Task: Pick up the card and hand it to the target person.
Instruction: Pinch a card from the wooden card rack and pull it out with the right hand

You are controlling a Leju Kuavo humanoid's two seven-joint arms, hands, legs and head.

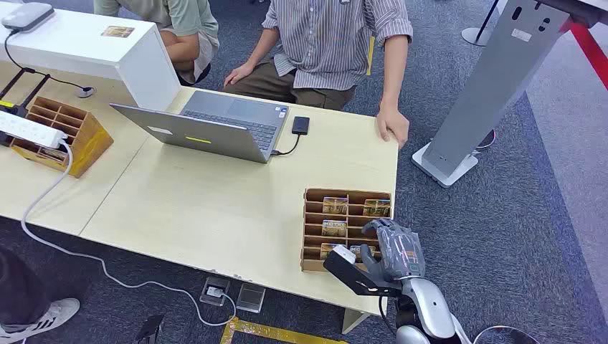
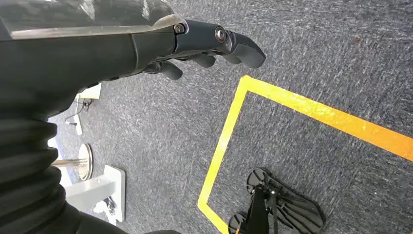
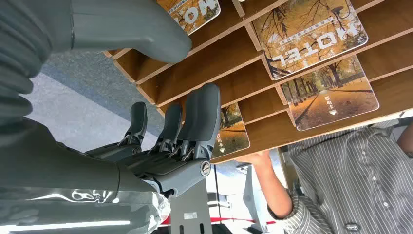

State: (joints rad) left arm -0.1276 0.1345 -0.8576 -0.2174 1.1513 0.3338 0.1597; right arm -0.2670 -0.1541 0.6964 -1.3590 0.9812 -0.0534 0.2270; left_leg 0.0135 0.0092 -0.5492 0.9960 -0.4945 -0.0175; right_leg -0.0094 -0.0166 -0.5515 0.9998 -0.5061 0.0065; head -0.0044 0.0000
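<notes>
Cards (image 1: 335,206) stand in the slots of the wooden rack (image 1: 312,236) on the near right part of the table (image 1: 215,208), and my right hand (image 1: 391,251) hovers at that rack with nothing in it. From my right wrist I see my fingers (image 3: 202,114) held straight and a little apart, the thumb (image 3: 131,27) opposite them with a wide gap between, all pointed into the rack's dividers. I judge the hand is shaped this way so a card can slide between thumb and fingers once I close in; no card is touched yet. The cards lean against the dividers with their printed autumn faces showing, which leaves their upper edges free to be pinched. One (image 3: 229,134) sits just beyond my fingertips and looks the easiest to reach.

My left hand (image 2: 204,48) hangs over the carpet with fingers loosely curled and holding nothing, out of the way, since one hand should be enough.

Beyond the rack, a person in a striped shirt (image 1: 337,36) sits at the far side with a hand (image 1: 393,125) resting on the table edge, near enough to take a card. An open laptop (image 1: 215,125) stands further left.
</notes>
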